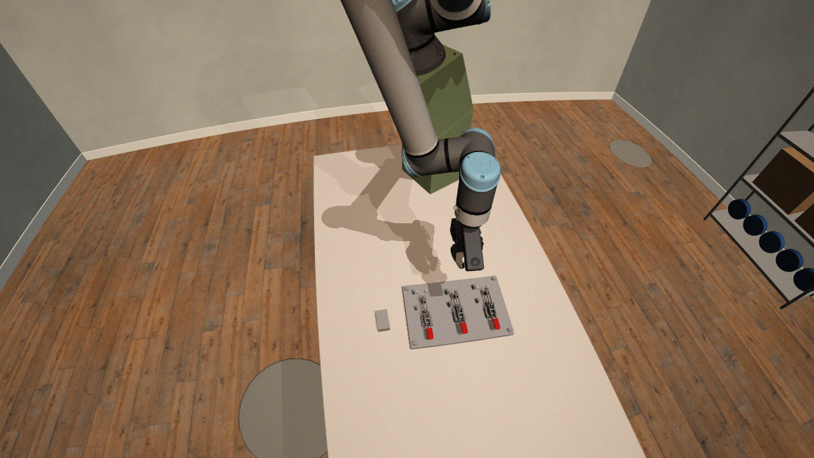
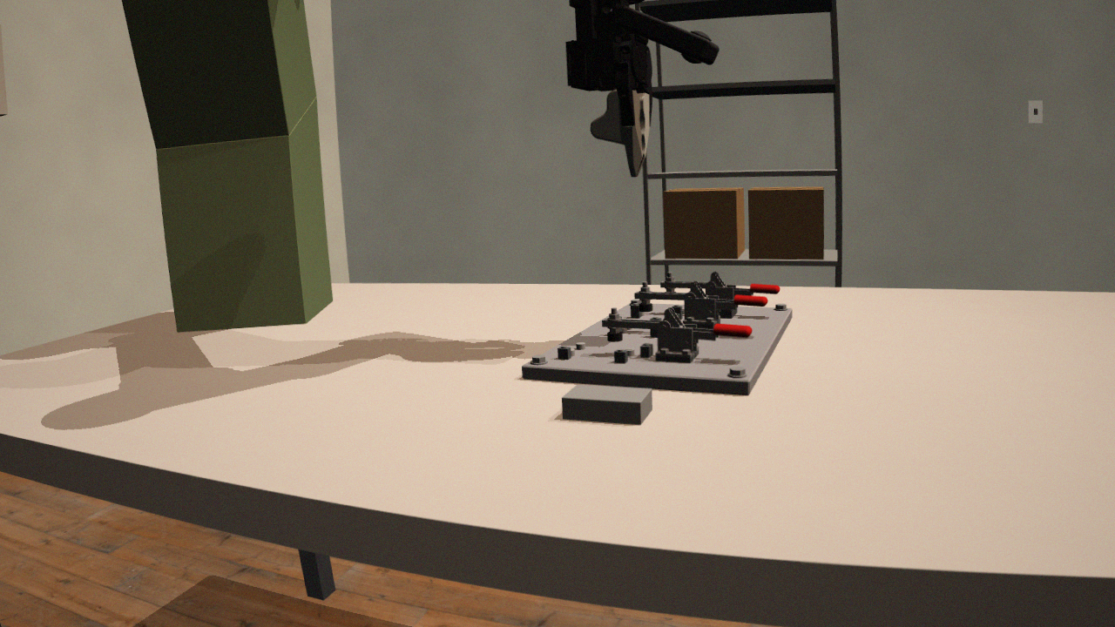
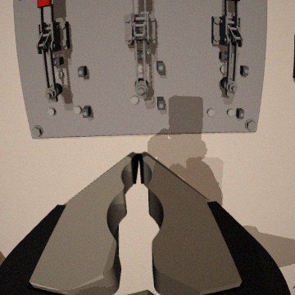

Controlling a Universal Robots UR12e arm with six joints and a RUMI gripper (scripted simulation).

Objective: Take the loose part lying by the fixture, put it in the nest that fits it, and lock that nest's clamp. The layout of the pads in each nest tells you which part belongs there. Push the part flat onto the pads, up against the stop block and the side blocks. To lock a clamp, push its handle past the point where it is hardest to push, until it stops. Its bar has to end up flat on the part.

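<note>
My claw (image 1: 460, 263) (image 2: 637, 171) (image 3: 138, 155) is closed w/ nothing in it, tips together. The grey rectangular block (image 1: 381, 320) (image 2: 604, 405) (image 3: 294, 57) lies flat on the table (image 1: 369, 392) (image 2: 389, 468) (image 3: 61, 172), just beside the fixture plate (image 1: 444, 340) (image 2: 713, 373) (image 3: 106, 41), not touching. On top cam it's down-left of the claw, farther from the base; long axis runs approx. parallel to the plate's near side edge. Only 1 arm, so no choice of reach. Wrist hangs pointing down, well above table, on the plate's base side; wrist cam gets prob. just a sliver of block at R edge. All 3 toggle clamps (image 1: 459, 313) (image 2: 676, 339) (image 3: 140, 33) look bar-down, so I'd likely open the matching 1 first.
</note>
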